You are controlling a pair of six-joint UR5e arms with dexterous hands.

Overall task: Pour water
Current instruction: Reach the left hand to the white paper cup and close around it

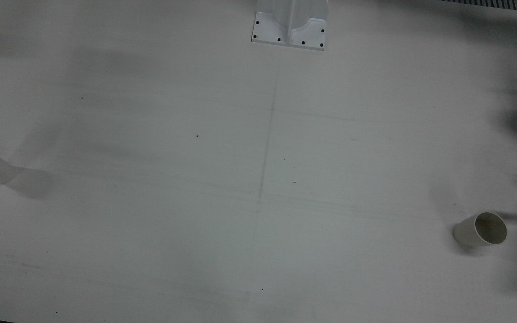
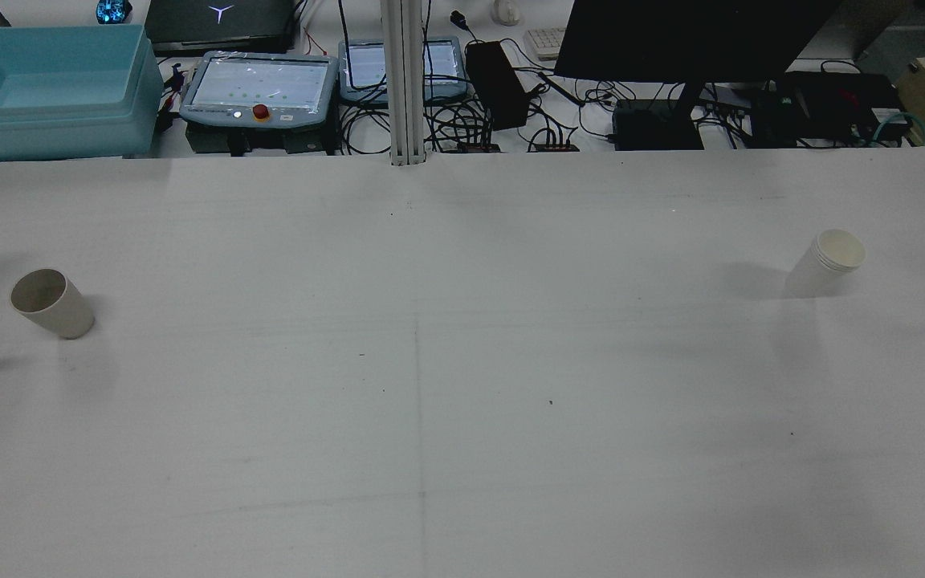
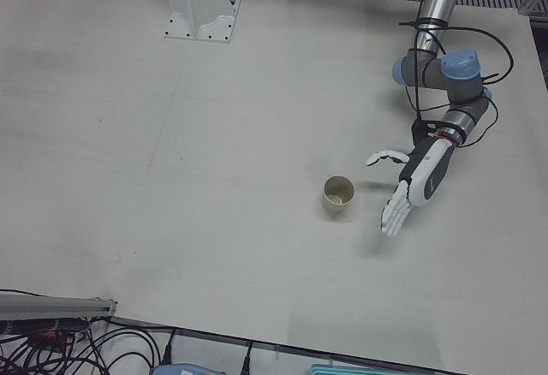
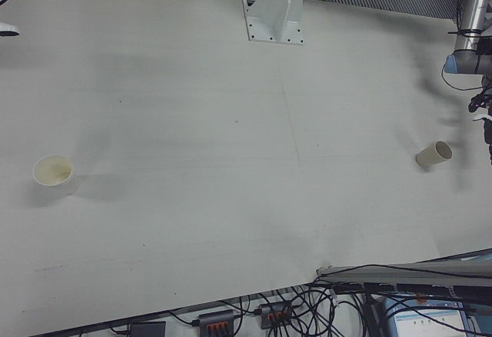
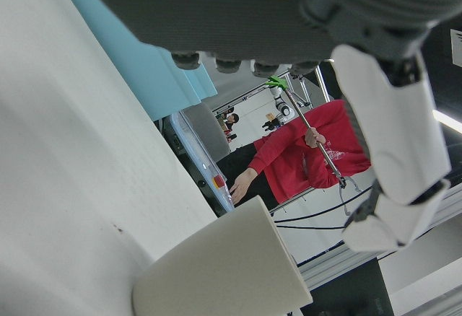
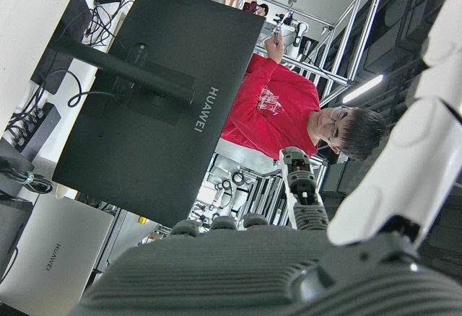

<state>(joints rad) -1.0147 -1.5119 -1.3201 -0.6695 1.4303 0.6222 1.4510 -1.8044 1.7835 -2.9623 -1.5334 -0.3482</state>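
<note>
A beige paper cup (image 3: pixel 338 194) stands upright on the white table, on my left arm's side; it also shows in the rear view (image 2: pixel 52 303) and the front view (image 1: pixel 482 229). My left hand (image 3: pixel 418 180) hovers just beside it, a small gap away, open with fingers spread and holding nothing. In the left hand view the cup (image 5: pixel 224 269) lies close under the palm (image 5: pixel 253 6). A second white cup (image 2: pixel 827 262) with a ribbed rim stands far over on the right arm's side (image 4: pixel 54 176). My right hand (image 6: pixel 238 273) is open and empty, and no cup appears in its view.
A white pedestal base (image 1: pixel 290 28) sits at the table's robot-side middle. Beyond the far edge are a teal bin (image 2: pixel 45 88), teach pendants (image 2: pixel 258 84), cables and a black monitor (image 2: pixel 695 40). A person in a red top (image 6: pixel 274 107) stands off the table.
</note>
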